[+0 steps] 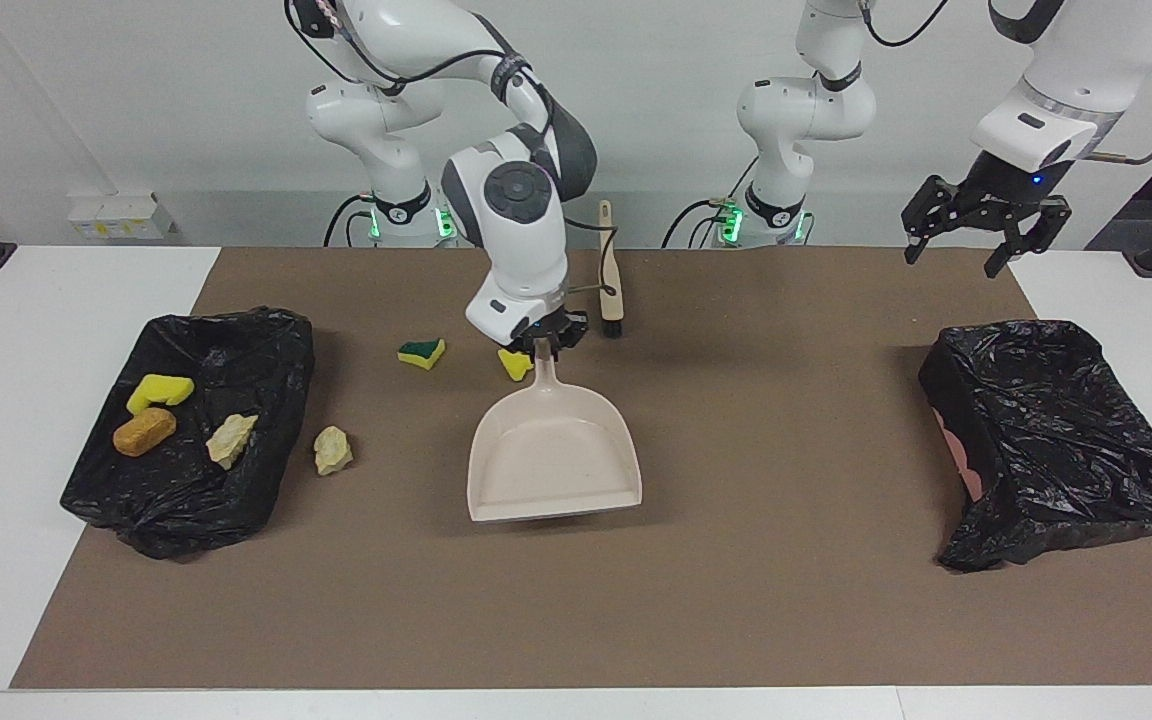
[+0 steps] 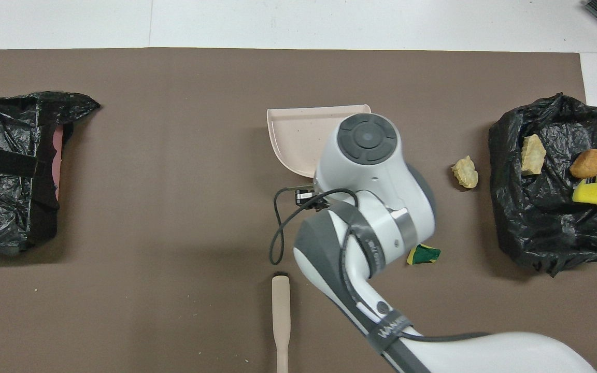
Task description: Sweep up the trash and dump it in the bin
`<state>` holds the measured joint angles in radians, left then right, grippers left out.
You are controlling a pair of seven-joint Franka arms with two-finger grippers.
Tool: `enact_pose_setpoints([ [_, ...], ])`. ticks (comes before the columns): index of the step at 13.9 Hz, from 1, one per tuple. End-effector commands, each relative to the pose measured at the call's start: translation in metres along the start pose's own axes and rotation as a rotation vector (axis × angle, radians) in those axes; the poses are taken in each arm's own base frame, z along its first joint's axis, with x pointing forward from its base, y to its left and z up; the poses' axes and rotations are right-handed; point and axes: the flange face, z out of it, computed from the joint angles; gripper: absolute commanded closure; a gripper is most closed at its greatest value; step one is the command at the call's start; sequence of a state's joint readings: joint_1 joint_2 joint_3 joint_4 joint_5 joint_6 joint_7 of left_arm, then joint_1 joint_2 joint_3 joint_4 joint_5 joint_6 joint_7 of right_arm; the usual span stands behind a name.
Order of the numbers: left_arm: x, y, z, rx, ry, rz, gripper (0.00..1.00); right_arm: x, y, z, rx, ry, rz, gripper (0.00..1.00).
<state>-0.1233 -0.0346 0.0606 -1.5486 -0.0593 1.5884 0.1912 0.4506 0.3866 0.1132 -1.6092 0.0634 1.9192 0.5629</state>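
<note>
**Dustpan over mid-counter, scraps left to collect**

Facing view: your right gripper (image 1: 544, 347) has its jaws clamped on the dustpan (image 1: 554, 455) handle. Your left gripper (image 1: 976, 225) waits, jaws apart, above the far bin (image 1: 1056, 440). Three scraps lie in the near bin (image 1: 186, 430); a cream lump (image 1: 332, 450) lies just beside it.

Overhead view: a green-topped sponge (image 2: 423, 254) lies near the brush (image 2: 280, 316). These scraps look light and soft, so sweep, don't pinch.

The right arm (image 2: 371, 207) hides the dustpan (image 2: 298, 134) handle and one yellow scrap (image 1: 513, 363).
</note>
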Motion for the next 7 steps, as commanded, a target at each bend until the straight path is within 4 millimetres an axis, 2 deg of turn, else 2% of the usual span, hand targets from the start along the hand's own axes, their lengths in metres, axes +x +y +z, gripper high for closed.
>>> enact_pose_setpoints([
  [1, 0.005, -0.001, -0.001, 0.04, -0.031, 0.017, 0.0, 0.041, -0.036, 0.026, 0.052, 0.007, 0.097, 1.0],
  [4, 0.007, 0.006, -0.002, 0.065, -0.027, 0.035, 0.0, 0.034, -0.051, 0.043, 0.063, 0.014, 0.081, 1.0],
  [6, 0.005, 0.007, -0.006, 0.062, -0.012, 0.033, 0.0, 0.033, -0.047, 0.062, 0.099, 0.057, 0.078, 0.0],
  [7, 0.003, 0.007, -0.007, 0.064, -0.012, 0.031, 0.0, 0.034, -0.048, 0.059, 0.098, 0.061, 0.075, 0.0],
])
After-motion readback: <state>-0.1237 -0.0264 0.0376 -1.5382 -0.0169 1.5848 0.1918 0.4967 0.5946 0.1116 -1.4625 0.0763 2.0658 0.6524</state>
